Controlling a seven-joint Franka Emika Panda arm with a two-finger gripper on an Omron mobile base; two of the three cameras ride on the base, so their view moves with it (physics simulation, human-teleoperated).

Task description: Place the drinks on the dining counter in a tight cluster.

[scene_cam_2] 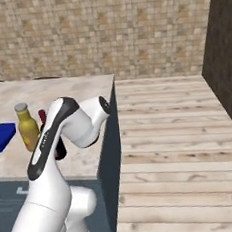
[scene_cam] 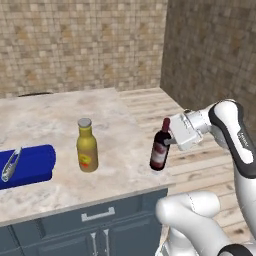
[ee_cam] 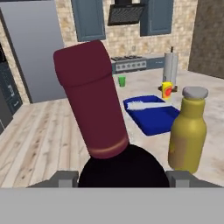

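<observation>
The dark wine bottle point(scene_cam: 160, 150) with a red top stands upright near the right edge of the dining counter point(scene_cam: 50, 120). My gripper point(scene_cam: 168, 142) is shut on its shoulder from the right. In the hand view the bottle point(ee_cam: 94, 100) looms close, and the fingertips point(ee_cam: 65, 178) sit at both of its sides. Whether its base touches the marble, I cannot tell. The mustard-yellow bottle point(scene_cam: 87, 147) with a grey cap stands upright about a hand's width to the left. From the right base view my arm hides most of the wine bottle point(scene_cam_2: 42, 115), with the yellow bottle point(scene_cam_2: 26, 129) beside it.
A blue tray point(scene_cam: 27, 165) holding a pale utensil lies at the counter's left front. Farther along the counter stand a green cup point(ee_cam: 121, 81), a small yellow cup point(ee_cam: 166, 89) and a grey cylinder point(ee_cam: 170, 65). Wooden floor point(scene_cam_2: 180, 132) lies past the counter's right edge.
</observation>
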